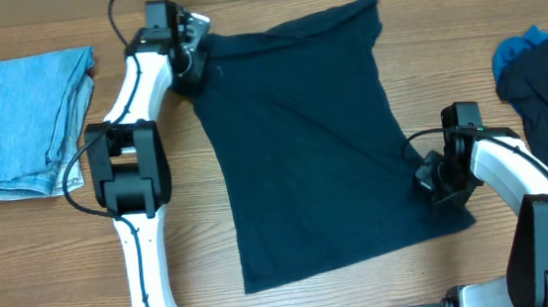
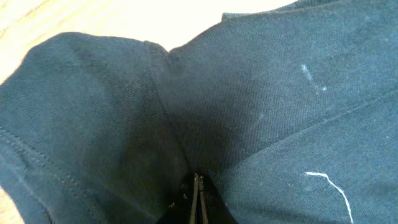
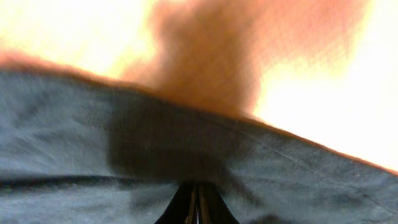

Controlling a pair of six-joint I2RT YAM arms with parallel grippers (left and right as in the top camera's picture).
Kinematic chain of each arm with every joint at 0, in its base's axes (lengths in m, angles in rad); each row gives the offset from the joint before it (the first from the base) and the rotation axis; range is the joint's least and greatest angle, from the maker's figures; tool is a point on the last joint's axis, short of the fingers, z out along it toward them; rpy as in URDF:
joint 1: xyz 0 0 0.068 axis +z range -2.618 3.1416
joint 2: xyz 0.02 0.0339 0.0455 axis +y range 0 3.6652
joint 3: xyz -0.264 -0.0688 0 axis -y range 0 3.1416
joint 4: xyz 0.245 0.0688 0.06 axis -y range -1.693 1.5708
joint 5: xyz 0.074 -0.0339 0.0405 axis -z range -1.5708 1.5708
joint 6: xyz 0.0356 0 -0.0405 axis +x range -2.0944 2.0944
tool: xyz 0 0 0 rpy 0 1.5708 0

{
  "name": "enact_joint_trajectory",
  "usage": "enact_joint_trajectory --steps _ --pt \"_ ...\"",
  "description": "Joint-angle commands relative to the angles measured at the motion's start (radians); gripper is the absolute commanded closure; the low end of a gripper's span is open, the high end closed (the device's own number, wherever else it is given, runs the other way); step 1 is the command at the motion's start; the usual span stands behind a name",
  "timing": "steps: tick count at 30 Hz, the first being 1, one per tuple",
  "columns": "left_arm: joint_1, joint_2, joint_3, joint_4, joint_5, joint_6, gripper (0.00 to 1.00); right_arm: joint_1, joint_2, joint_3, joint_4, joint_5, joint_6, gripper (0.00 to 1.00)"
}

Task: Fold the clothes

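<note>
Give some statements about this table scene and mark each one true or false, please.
1. The shirt lies spread on the table. True.
2. The left gripper hangs open above the shirt. False: it is shut on the shirt's far left corner.
3. The right gripper is shut on the shirt's right edge. True.
4. The folded cloth lies right of the shirt. False: it lies to the left.
5. A pile of dark clothes lies at the table's right side. True.
</note>
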Motion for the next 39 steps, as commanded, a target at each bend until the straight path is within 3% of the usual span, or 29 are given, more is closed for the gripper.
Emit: enact_joint_trajectory --steps 1,11,15,19,22,30,34,39 --pt "0.07 0.055 -0.04 -0.135 -0.049 -0.064 0.96 -0.009 0.02 -0.001 0.077 0.055 -0.063 0.96" --pt "0.076 0.053 -0.04 -0.468 -0.05 -0.335 0.96 -0.009 0.286 0.388 0.169 0.005 -0.171 0.96" --pt "0.076 0.053 -0.039 -0.471 -0.076 -0.311 0.96 -0.009 0.283 0.459 0.01 -0.048 -0.17 0.96" --pt "0.075 0.053 -0.039 -0.396 -0.076 -0.311 0.96 -0.009 0.175 0.531 -0.34 -0.048 -0.113 0.96" --pt "0.076 0.053 -0.039 -0.341 -0.077 -0.305 0.96 -0.009 0.175 0.489 -0.414 -0.093 -0.11 0.96" --pt "0.076 0.053 -0.039 -0.301 -0.077 -0.221 0.96 -0.009 0.176 0.149 -0.105 -0.087 -0.084 0.96" --pt "0.077 0.053 -0.039 -0.306 -0.077 -0.218 0.96 -0.017 0.177 0.119 0.021 0.066 -0.084 0.96" --pt "0.091 0.044 -0.039 -0.359 -0.095 -0.247 0.96 -0.099 0.183 0.121 0.187 0.066 -0.126 0.96"
